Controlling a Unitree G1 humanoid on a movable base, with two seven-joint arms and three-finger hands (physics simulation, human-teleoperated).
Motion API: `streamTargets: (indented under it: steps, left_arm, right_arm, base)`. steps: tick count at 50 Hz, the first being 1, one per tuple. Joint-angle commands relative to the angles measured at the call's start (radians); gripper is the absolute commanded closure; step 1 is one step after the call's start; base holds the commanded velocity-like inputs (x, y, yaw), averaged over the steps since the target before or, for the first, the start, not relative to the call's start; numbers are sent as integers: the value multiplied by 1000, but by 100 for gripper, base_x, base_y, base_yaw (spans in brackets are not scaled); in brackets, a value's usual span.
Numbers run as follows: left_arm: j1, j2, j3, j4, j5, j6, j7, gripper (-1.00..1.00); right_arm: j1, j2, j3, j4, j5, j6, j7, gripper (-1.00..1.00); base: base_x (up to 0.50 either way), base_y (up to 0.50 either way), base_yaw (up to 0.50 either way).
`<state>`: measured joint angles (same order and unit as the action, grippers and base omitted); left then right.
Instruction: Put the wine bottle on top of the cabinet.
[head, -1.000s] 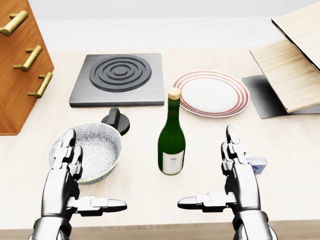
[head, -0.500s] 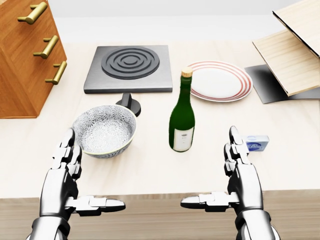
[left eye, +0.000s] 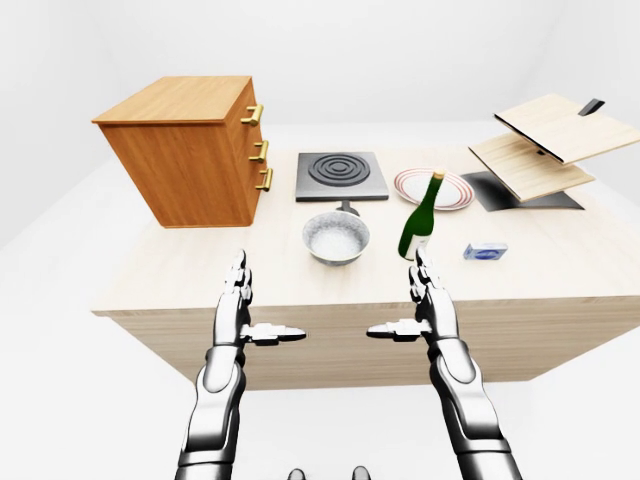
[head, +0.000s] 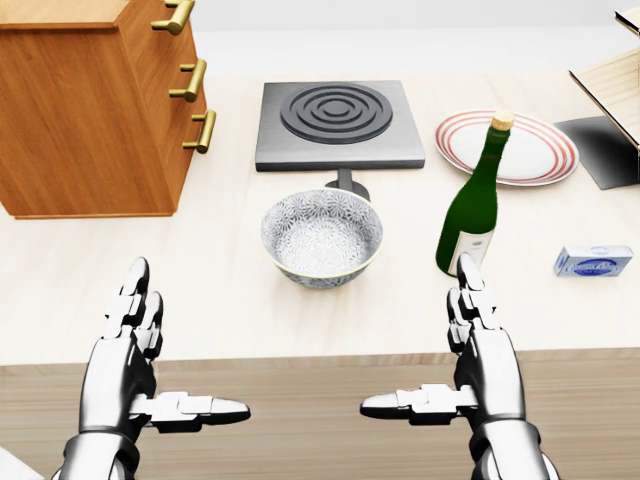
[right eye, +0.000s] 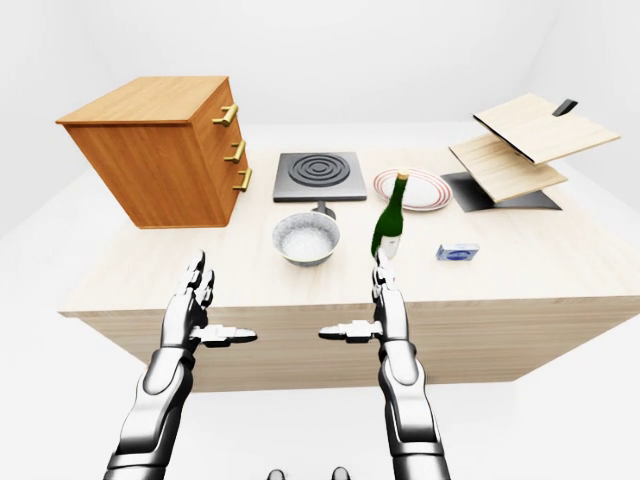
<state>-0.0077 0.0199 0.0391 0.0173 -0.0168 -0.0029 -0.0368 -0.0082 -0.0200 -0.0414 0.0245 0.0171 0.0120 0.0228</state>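
— Since the whole head view has slid, did anything on the surface actually move?

— No, the base backed off and shifted left; the things only drift right in the picture. Nearest, the left hand and right hand hang short of the surface's near edge, fingers spread and thumbs pointing inward, holding nothing.

— And the wine bottle?

— Upright, just beyond the right hand's fingertips in the head view but not touched. A patterned bowl sits to its left, a small blue box to its right.

— Farther on?

— The black burner and striped plate, and at the left the wooden cabinet, now showing its bare top. I'd judge the step back frames both bottle and goal; grasping is not yet begun.
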Motion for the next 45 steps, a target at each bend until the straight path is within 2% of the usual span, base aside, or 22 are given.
streamTargets:
  steps: [1,18,21,23,26,32,33,45]
  left_arm:
    - [-1,0,0,2,1,-3,1,-100]
    - [0,-1,-1,-4,2,2,5,-100]
    - [-1,0,2,-2,-1,5,5,-100]
    - [-1,0,4,-2,-3,4,6,-100]
    - [1,-1,-1,-5,2,4,5,-100]
    - [-1,0,2,-4,-2,6,5,-100]
    - [1,-1,-2,-7,2,6,4,-100]
    - [-4,2,5,1,-3,4,2,-100]
  right_arm:
    - [-2,0,1,1,-3,-3,2,-100]
    - [-2,-1,-3,-2,5,3,4,-100]
    - [0,1,-4,-5,9,5,2,-100]
    - [1,1,0,-20,5,18,0,-100]
    - [2,0,0,-16,-3,3,-6,-100]
    - [-3,2,0,-7,-3,6,-11,-100]
    - [6,2,2,-22,-2,-1,-6,-100]
    - [4,2,0,-13,-1,-2,-9,-100]
  base:
    - [0,50,0]
    - [0,47,0]
    - [1,5,0]
    - [0,0,0]
    - [0,0,0]
    - [0,0,0]
    - [0,0,0]
    - [48,0,0]
